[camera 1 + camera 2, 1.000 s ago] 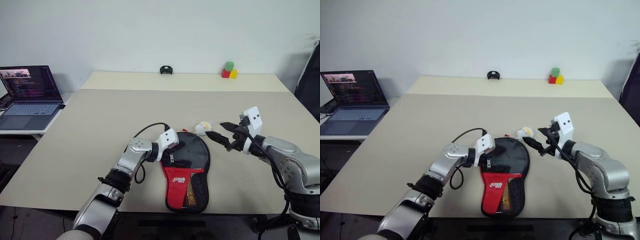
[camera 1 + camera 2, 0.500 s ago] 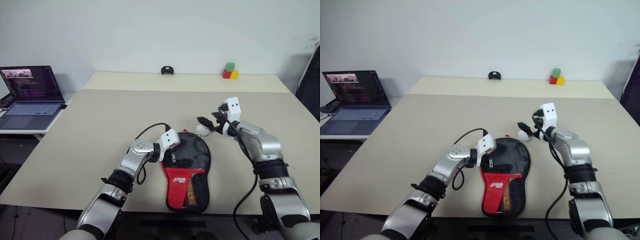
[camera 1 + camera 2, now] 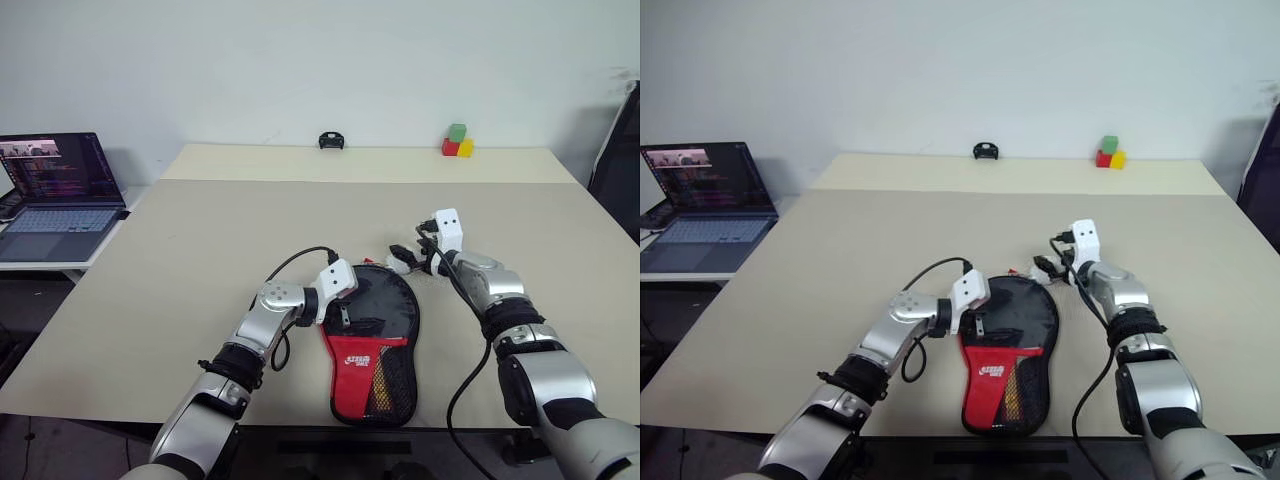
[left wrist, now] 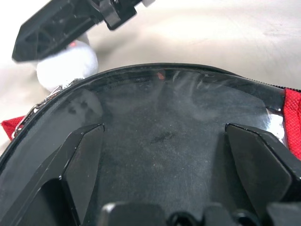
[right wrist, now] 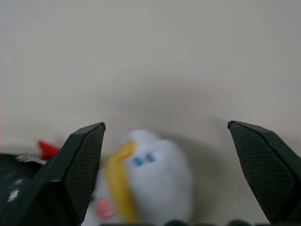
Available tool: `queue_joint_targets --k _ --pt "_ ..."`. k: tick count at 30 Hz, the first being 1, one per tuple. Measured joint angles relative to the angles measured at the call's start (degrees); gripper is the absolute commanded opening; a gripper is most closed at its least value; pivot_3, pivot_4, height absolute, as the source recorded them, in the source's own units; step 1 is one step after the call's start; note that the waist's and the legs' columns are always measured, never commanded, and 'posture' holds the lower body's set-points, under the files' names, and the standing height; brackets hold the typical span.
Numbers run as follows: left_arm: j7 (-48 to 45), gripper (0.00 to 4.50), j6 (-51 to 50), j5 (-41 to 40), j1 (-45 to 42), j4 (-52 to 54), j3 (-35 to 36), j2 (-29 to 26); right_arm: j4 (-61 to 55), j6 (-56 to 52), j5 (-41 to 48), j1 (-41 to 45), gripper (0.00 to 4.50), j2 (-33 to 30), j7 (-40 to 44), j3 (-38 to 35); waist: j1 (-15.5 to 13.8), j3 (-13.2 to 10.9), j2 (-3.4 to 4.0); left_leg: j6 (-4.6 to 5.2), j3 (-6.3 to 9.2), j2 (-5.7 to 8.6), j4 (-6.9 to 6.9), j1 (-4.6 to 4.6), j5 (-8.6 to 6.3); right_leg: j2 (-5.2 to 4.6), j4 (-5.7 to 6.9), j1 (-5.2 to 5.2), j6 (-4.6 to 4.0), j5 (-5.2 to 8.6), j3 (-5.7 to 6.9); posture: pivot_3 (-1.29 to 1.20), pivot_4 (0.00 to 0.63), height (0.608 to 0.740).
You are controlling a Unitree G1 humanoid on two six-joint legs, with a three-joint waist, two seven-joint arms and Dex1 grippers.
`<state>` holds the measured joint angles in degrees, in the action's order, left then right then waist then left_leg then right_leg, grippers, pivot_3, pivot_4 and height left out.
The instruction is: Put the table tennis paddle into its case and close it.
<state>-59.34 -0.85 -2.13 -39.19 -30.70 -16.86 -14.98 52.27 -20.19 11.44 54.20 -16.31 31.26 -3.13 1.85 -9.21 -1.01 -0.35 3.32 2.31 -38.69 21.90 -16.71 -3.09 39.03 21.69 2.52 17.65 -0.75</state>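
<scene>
item: the case (image 3: 372,345), paddle-shaped soft pouch, black upper part, red lower part with white logo and mesh pocket, lying flat near the front edge of the table (image 3: 200,260), round end away from the robot. the table tennis paddle (image 4: 178,141) reads as already inside: a black rubber face shows within the pouch's rim in the left wrist view, and wooden handle colours show through the mesh; how far the zipper is closed cannot be told. item: ball charm (image 5: 141,181), white with a yellow band, resting on the table just beside the round end, likely hung on the zipper pull, which would make it the handle for closing. item: left gripper (image 3: 343,316), fingers spread wide, empty, set over the left edge of the round part of the pouch, apparently to steady the pouch against a pull on the zipper; actual contact unclear. item: right gripper (image 3: 402,253), fingers spread wide, holding nothing, low over the table with the charm between its fingertips, placed to close on it. other items, well apart: laptop (image 3: 55,190) on a side desk; coloured blocks (image 3: 456,142) and a small black object (image 3: 331,140) at the far edge.
</scene>
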Motion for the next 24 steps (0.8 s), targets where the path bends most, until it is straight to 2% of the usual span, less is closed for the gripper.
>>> queue_joint_targets --k 6,7,9,18,22,24 --pt "0.1 4.46 0.0 0.0 0.0 0.0 0.0 0.0 -2.6 -3.0 -0.3 -1.9 4.5 0.5 1.5 0.4 0.0 0.0 0.03 -0.01 0.0 0.0 0.0 0.0 0.0 0.0 0.02 0.02 0.0 0.0 -0.01 0.0 0.15 0.74" --pt "0.1 4.49 0.0 0.0 0.0 -0.1 0.0 0.1 -2.9 -3.3 -0.6 -2.0 4.33 0.6 1.6 0.5 0.0 0.0 0.04 0.0 0.0 0.0 0.0 0.0 0.0 0.0 0.02 0.02 0.0 0.0 -0.01 0.0 0.15 0.74" --pt "0.1 4.5 0.0 0.0 0.0 -0.1 0.0 0.1 -3.6 -3.9 -1.0 -2.3 3.95 0.6 1.4 0.5 0.0 0.0 0.04 0.0 0.0 0.0 0.0 0.0 0.0 0.0 0.02 0.02 0.0 0.0 -0.01 0.0 0.15 0.74" --pt "0.4 4.5 0.6 0.2 -1.1 -2.1 -0.2 0.6 -5.3 -4.3 -1.2 -3.7 1.07 1.2 -0.3 -0.1 -0.2 0.0 0.06 0.01 0.01 0.01 -0.03 -0.02 -0.01 -0.01 0.02 -0.03 0.0 0.0 0.01 0.0 0.15 0.74" --pt "1.1 4.5 1.7 0.5 -2.6 -5.6 -0.4 1.4 -6.9 -5.1 -1.2 -4.3 0.39 1.8 -1.2 -0.1 -0.2 0.1 0.07 0.01 0.02 0.01 -0.05 -0.15 -0.01 -0.02 0.04 -0.17 0.01 -0.01 0.03 0.0 0.15 0.74" --pt "1.1 4.5 2.3 0.6 -3.2 -6.9 -0.7 1.5 -7.5 -5.6 -1.2 -4.7 0.29 1.9 -1.7 -0.2 -0.2 0.2 0.1 0.02 0.02 0.01 -0.05 -0.2 -0.01 -0.02 0.05 -0.23 0.01 -0.02 0.03 0.0 0.15 0.74"
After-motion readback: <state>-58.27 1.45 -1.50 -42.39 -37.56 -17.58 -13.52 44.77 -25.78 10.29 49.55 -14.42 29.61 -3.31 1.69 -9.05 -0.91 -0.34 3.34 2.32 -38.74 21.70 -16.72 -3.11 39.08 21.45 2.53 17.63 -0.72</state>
